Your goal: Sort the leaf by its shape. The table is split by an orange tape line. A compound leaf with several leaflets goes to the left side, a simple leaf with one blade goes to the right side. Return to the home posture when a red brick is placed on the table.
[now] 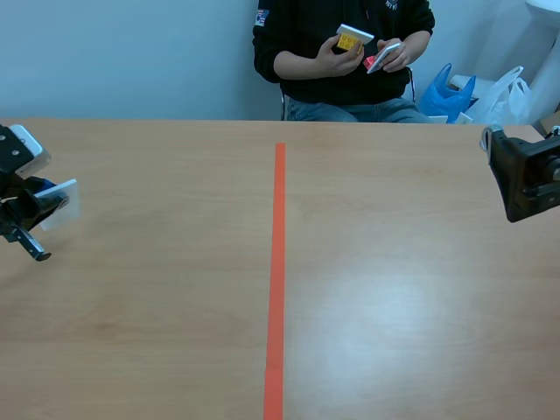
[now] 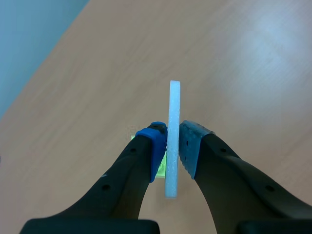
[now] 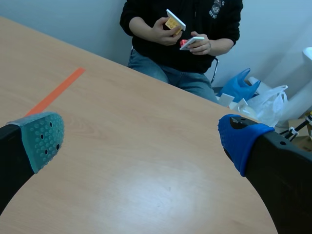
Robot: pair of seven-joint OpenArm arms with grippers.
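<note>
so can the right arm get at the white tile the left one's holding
probably not: the white tile is clamped in the jaws of the left arm at the table's far left, while the right arm, jaws open, hangs at the far right, the whole table between them

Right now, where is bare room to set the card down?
Both halves beside the orange tape line are bare. The left half runs from the tape to the left gripper, shut on a white card; the right half, to the open right gripper. Nowhere is crowded: the person holds cards beyond the far edge.
</note>
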